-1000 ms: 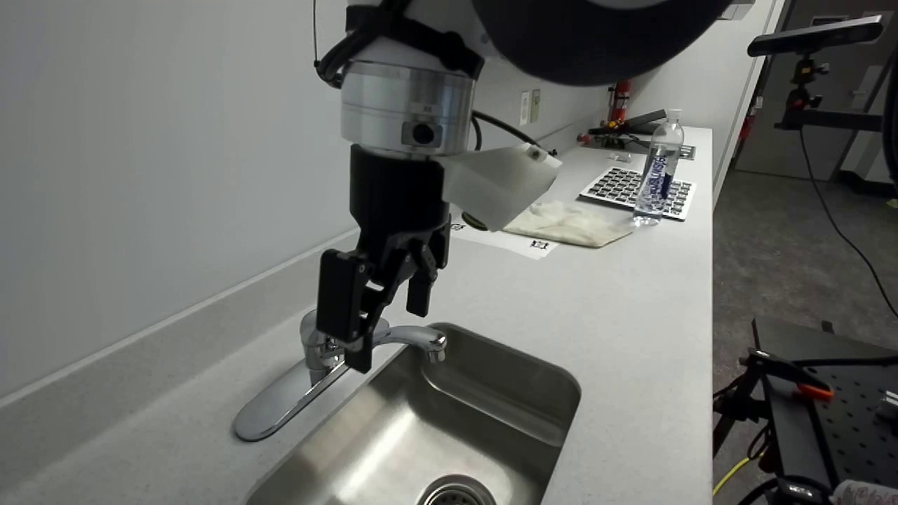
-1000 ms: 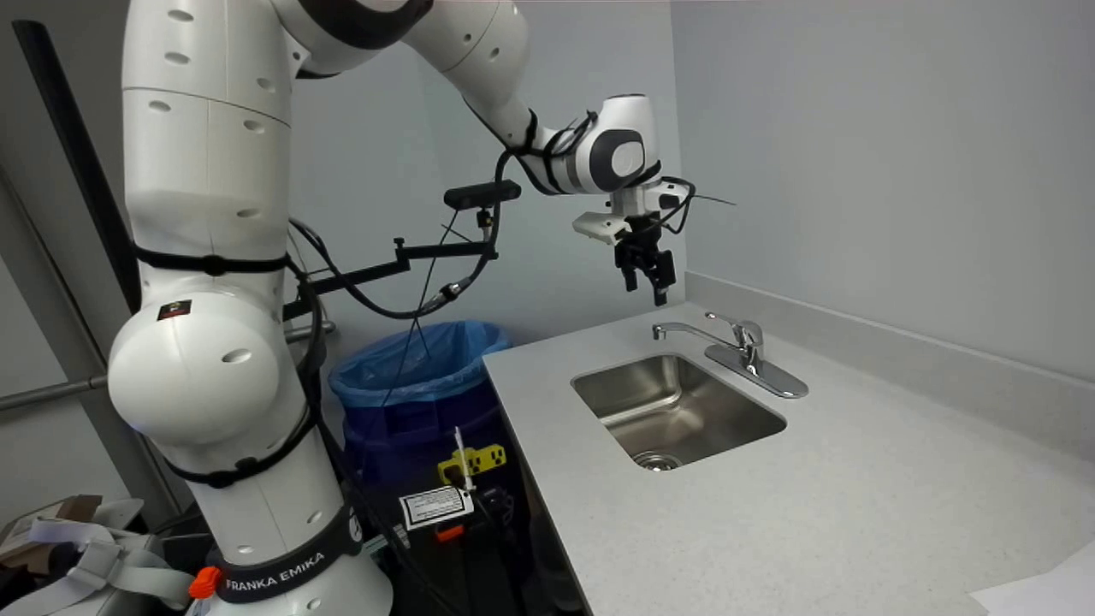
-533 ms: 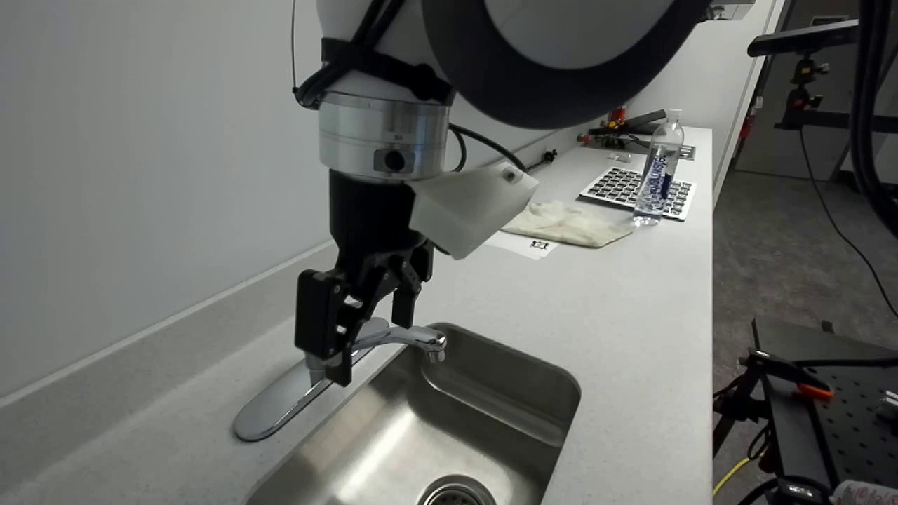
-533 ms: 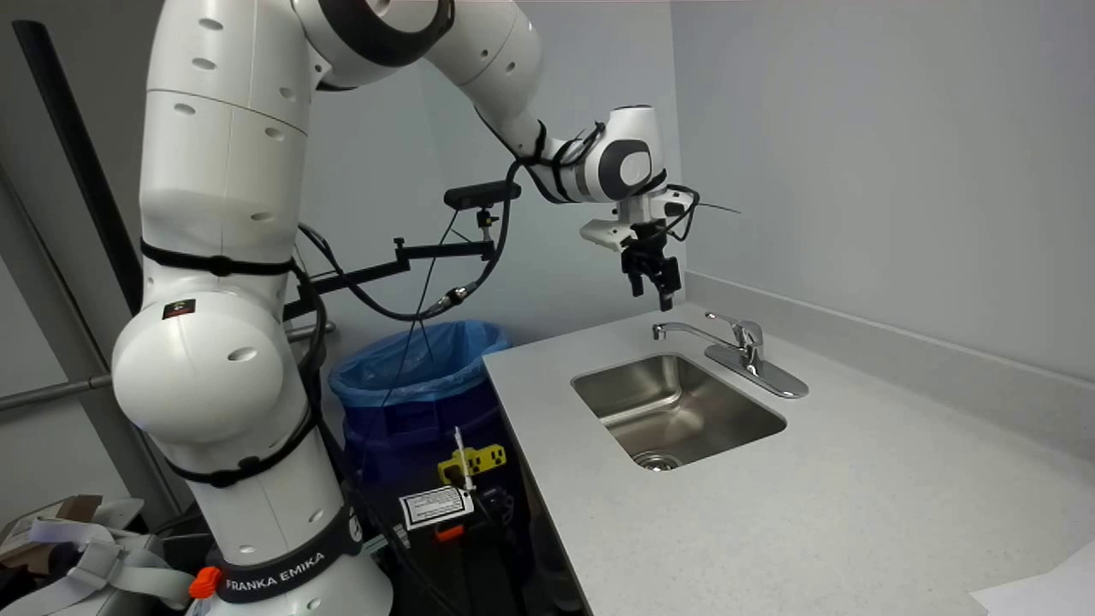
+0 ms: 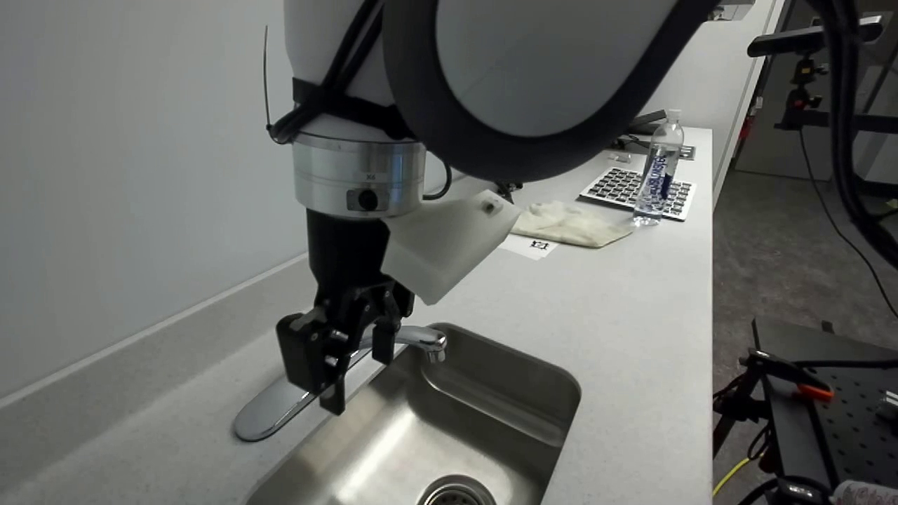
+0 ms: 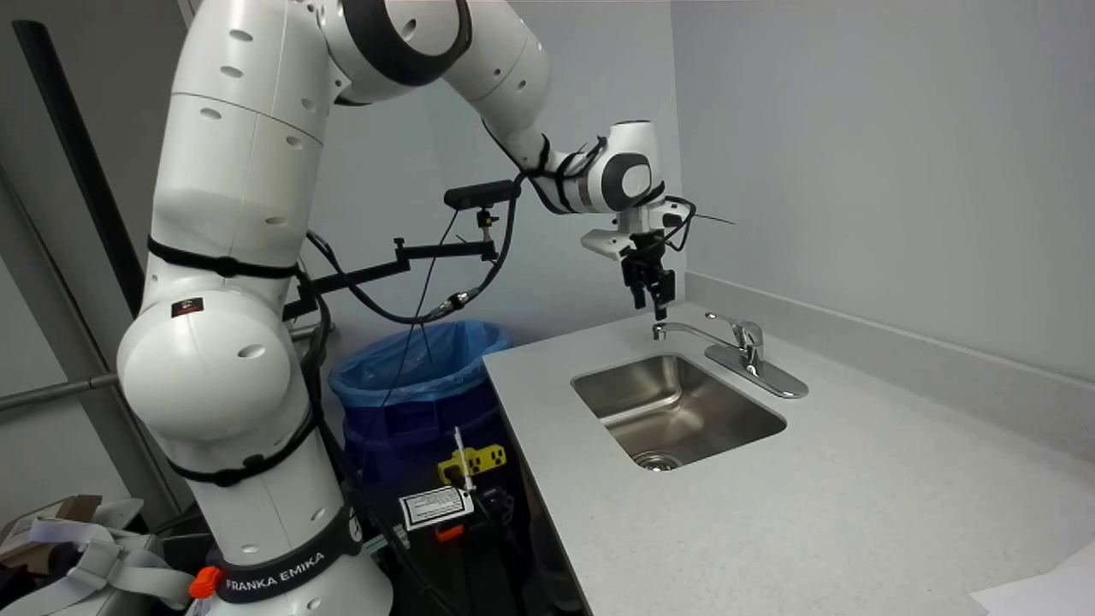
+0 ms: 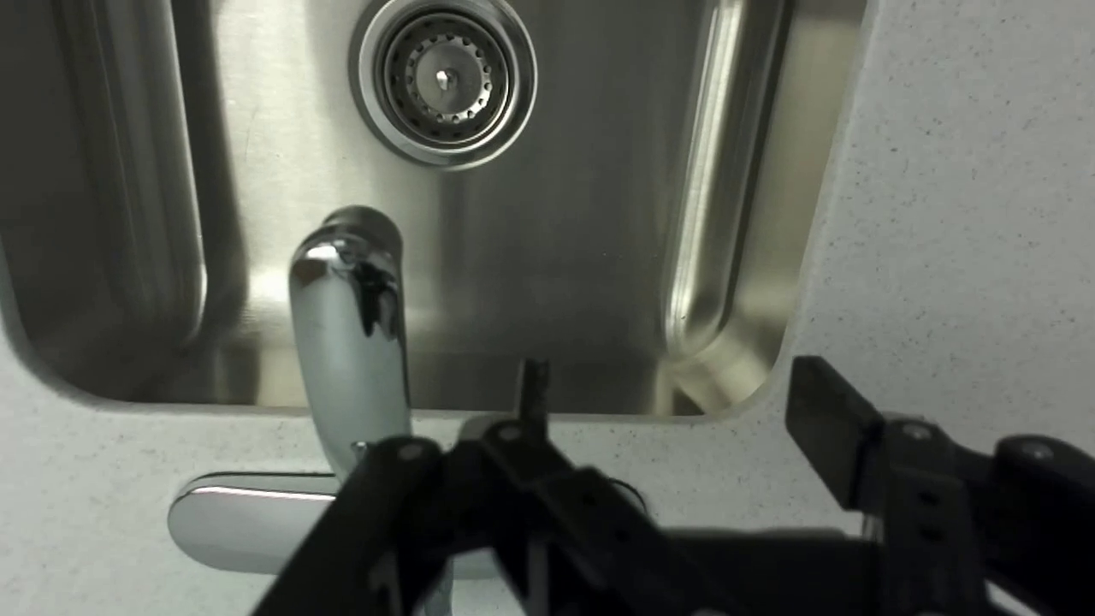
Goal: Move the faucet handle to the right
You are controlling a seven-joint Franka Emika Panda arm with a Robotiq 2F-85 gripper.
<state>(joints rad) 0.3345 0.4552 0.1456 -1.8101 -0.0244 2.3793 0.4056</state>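
Note:
The faucet handle (image 6: 720, 319) is a slim chrome lever on the faucet's rounded top, tilted up toward the sink side. In the wrist view and in an exterior view it is hidden, at least mostly, by my gripper. The longer curved chrome spout (image 6: 695, 328) reaches over the sink; it also shows in the wrist view (image 7: 351, 342) and in an exterior view (image 5: 421, 337). My gripper (image 5: 358, 372) is open and empty, pointing down above the faucet. In an exterior view my gripper (image 6: 650, 310) appears above the spout's end. In the wrist view its fingers (image 7: 671, 393) are wide apart, right of the spout.
A steel sink (image 7: 582, 257) lies beside the faucet's base plate (image 5: 263, 414). A wall (image 5: 140, 175) rises behind the faucet. A cloth (image 5: 565, 223), a water bottle (image 5: 658, 168) and a keyboard-like board (image 5: 610, 184) lie farther along the counter (image 6: 727, 530).
My gripper has moved down and, in an exterior view, to the left toward the camera, covering more of the faucet there. It has begun to close but is still mostly open. The faucet has not moved.

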